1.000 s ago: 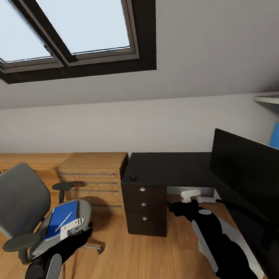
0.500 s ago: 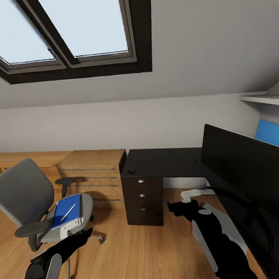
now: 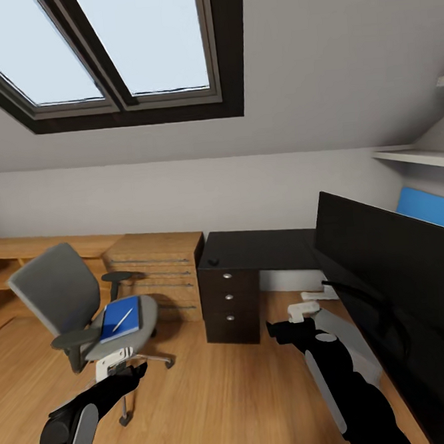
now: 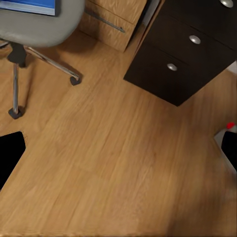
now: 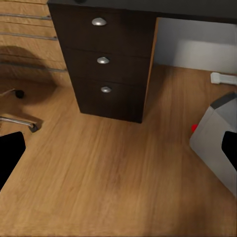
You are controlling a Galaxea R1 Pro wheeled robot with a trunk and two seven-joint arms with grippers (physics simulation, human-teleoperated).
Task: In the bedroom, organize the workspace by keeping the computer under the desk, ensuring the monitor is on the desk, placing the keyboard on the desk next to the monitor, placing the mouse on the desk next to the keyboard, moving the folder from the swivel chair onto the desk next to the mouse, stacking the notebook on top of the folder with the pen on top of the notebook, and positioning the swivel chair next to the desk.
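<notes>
The swivel chair [image 3: 75, 307] stands on the wooden floor [image 3: 216, 396] at about 9 o'clock in the head view, well apart from the desk [image 3: 261, 249], with a light wooden drawer chest [image 3: 160, 273] between them. A blue folder [image 3: 121, 318] lies flat on its grey seat, and a thin white pen [image 3: 125, 319] lies on top of the folder. A notebook may sit under the pen, but it is too small to make out.

The black surface sits near the middle, its three-drawer unit [image 3: 230, 307] below the left end. The small black mouse [image 3: 214, 261] rests on the surface above the drawers. The wide black monitor [image 3: 392, 262] fills the 3 to 4 o'clock side, standing on the surface's other wing. The pale grey computer [image 3: 348, 339] stands on the floor beside the right arm, half hidden; its red light shows in the right wrist view [image 5: 194, 128].

The left end effector [image 3: 115, 364] hangs at 7 o'clock, just in front of the chair's base, its black fingers spread and empty. The right end effector [image 3: 302, 311] hangs at 5 o'clock over the floor near the drawers, likewise spread and holding nothing.
</notes>
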